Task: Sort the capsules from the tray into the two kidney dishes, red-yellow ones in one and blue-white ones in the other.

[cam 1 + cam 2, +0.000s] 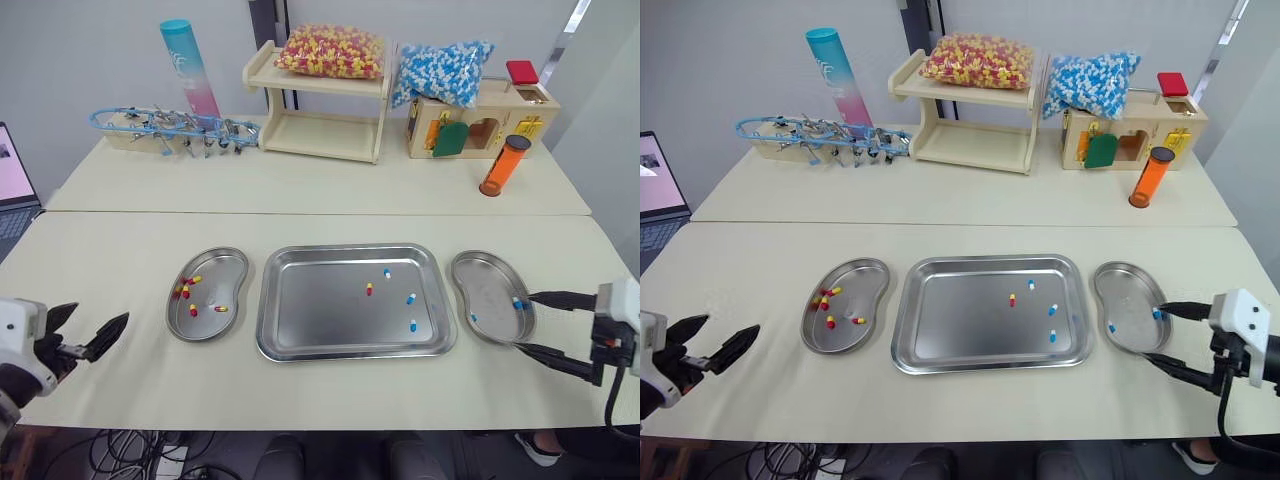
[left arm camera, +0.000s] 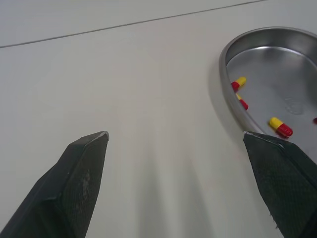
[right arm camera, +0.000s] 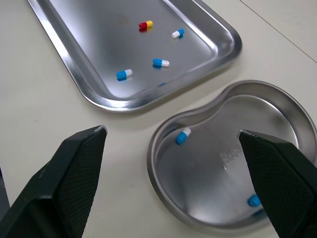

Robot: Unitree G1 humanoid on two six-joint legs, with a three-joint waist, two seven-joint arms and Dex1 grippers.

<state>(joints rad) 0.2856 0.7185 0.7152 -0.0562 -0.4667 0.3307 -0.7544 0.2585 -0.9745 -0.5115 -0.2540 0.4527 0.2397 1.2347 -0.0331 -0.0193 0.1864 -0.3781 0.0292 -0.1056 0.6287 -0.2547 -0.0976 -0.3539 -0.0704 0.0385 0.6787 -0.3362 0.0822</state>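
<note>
Tray (image 1: 320, 305) is sitting mid-surface (image 1: 120, 250), with a dish just beside it on each side, neither touching it. Four capsules are lying in the tray's right half: one red-yellow capsule (image 1: 369, 289) and three blue-white capsules (image 1: 411, 298), all apart from each other. Left dish (image 1: 228, 268) is holding four red-yellows (image 1: 193, 310); right dish (image 1: 490, 285) is holding two blue-whites (image 1: 473, 318).

Left gripper (image 1: 102, 311) is hanging over bare surface left of the left dish, clear of it, jaws wide apart and gripping nothing. Right gripper (image 1: 522, 322) is hanging at the right dish's outer side, jaws wide apart and empty. One tip is sitting near the blue-white by the rim, the other at the dish's near edge; can't tell if either is touching metal.

At the back, a shelf (image 1: 320, 135) is carrying a bag of red-yellow capsules (image 1: 330, 50). A bag of blue-white ones (image 1: 440, 72) is lying on a wooden box (image 1: 500, 115), and an orange tube (image 1: 503, 165) is standing in front of it.
</note>
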